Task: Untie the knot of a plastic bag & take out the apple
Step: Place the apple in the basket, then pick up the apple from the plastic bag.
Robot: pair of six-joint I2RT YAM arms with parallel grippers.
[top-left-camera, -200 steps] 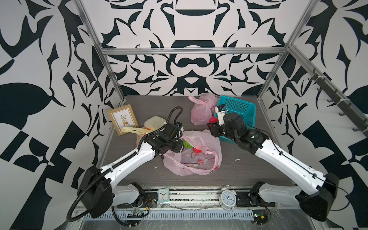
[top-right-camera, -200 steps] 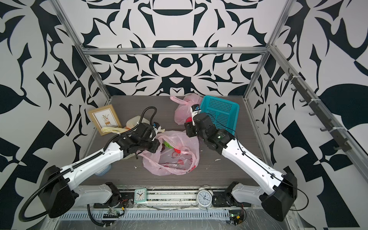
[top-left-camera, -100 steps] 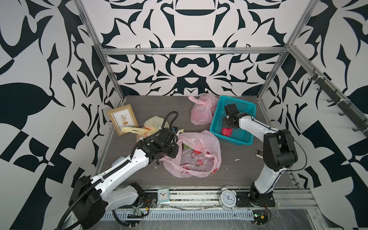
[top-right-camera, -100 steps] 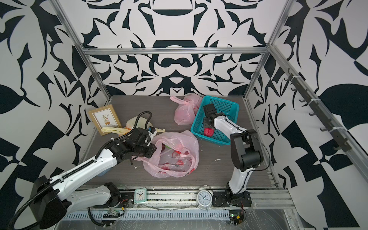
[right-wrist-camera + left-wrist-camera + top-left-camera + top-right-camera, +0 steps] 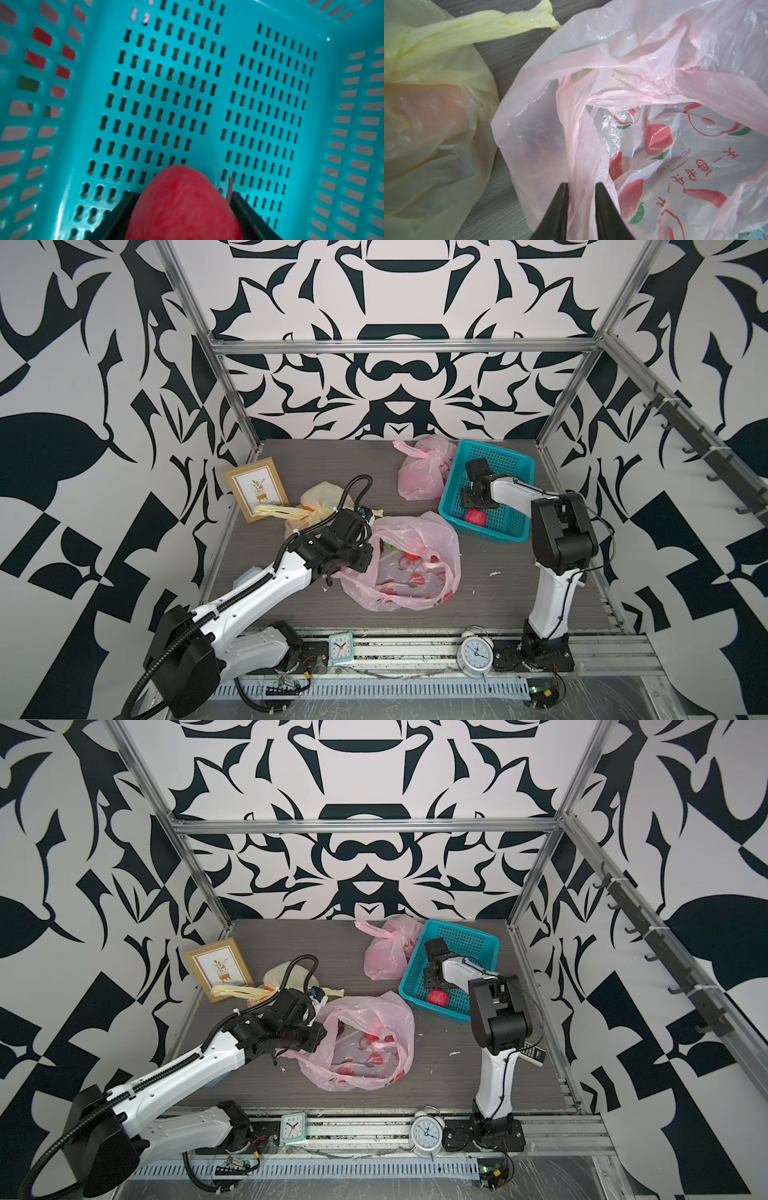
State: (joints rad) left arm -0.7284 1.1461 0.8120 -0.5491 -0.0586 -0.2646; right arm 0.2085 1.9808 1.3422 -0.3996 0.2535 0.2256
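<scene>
Looking down in both top views, I have the left arm [image 5: 266,589] reaching over the front half of the desk [image 5: 490,597] to the open pink bag [image 5: 419,533]. The bag lies slack near the middle with its mouth gaping. On the left wrist camera the left jaws are clamped on a twisted strip of that bag's rim, with plastic bunched tight between them.

The right arm [image 5: 513,495] is folded back into the teal basket [image 5: 486,534] at the far right corner. The apple [image 5: 475,517] is out of the bag and rests on the basket floor, toward the wall nearest the front edge. On the right wrist camera the right jaws stand apart on either side of it, with a thin gap on one side, so they are not pinching it.

A knotted pink bag [image 5: 422,475] sits against the basket by the far edge. A knotted yellow bag [image 5: 320,495] lies just beside the open one, toward the left edge, where a framed picture [image 5: 256,489] leans. Two clocks [image 5: 475,652] sit on the rail past the front edge.
</scene>
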